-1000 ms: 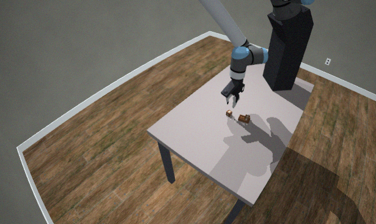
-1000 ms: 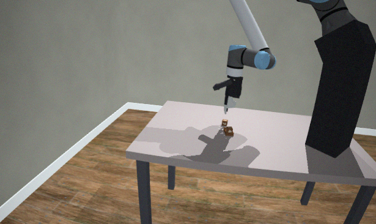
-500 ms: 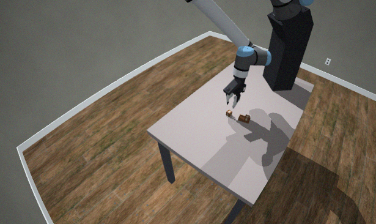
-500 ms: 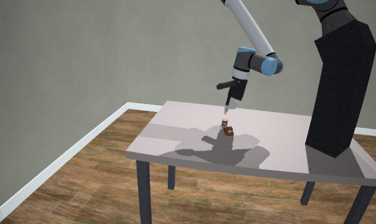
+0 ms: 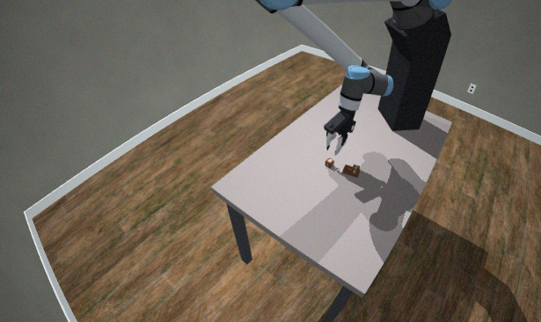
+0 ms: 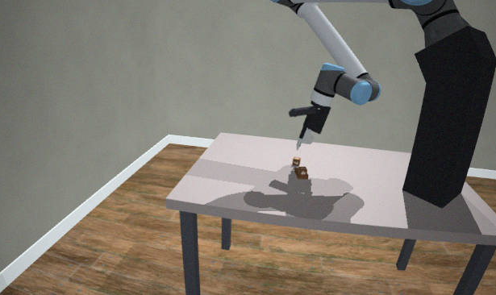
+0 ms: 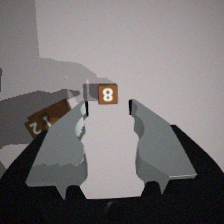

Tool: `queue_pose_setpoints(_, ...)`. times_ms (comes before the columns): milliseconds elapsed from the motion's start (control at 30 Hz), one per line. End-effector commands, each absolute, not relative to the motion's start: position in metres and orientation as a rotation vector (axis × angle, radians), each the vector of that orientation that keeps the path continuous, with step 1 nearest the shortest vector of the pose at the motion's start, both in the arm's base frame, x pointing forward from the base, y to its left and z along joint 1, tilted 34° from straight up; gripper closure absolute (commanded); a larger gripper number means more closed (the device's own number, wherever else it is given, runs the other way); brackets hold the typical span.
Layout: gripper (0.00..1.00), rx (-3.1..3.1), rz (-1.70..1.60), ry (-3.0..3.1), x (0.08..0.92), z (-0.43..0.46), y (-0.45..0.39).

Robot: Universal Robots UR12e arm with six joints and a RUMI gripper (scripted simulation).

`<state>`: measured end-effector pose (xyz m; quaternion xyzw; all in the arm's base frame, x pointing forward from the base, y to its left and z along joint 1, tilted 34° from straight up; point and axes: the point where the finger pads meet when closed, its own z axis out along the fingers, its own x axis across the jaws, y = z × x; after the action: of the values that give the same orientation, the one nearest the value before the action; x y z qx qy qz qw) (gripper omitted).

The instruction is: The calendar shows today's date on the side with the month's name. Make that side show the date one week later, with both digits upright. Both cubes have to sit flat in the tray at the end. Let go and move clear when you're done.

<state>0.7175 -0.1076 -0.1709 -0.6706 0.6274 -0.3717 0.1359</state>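
Note:
A small brown cube [image 7: 108, 94] with a white 8 on the face turned to the wrist camera sits alone on the grey table. It also shows in the top view [image 5: 330, 163] and the exterior view [image 6: 296, 161]. The brown calendar tray [image 7: 47, 119] lies just beside it, apart from it, with white digits on its near side; it shows too in the top and exterior views [image 5: 351, 170] [image 6: 302, 172]. Something cube-like stands at one end of the tray. My gripper [image 5: 337, 150] [image 6: 299, 144] [image 7: 108, 101] hangs above the loose cube, fingers partly apart, with nothing between them.
The arm's dark pedestal [image 5: 413, 66] stands on the table's far right corner. The arm's shadow falls across the table near the tray. Table edges lie well away from the cube and tray.

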Motion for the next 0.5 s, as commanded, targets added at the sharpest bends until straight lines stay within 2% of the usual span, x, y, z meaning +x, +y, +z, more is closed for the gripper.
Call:
queue_pose_setpoints(0, 0.72, -1.938, -1.082, 1.81, 0.7174, -0.1704, -0.1073)
queue_pose_setpoints(467, 0.72, -1.869, -1.149, 1.719, 0.7211, -0.1726, -0.1097)
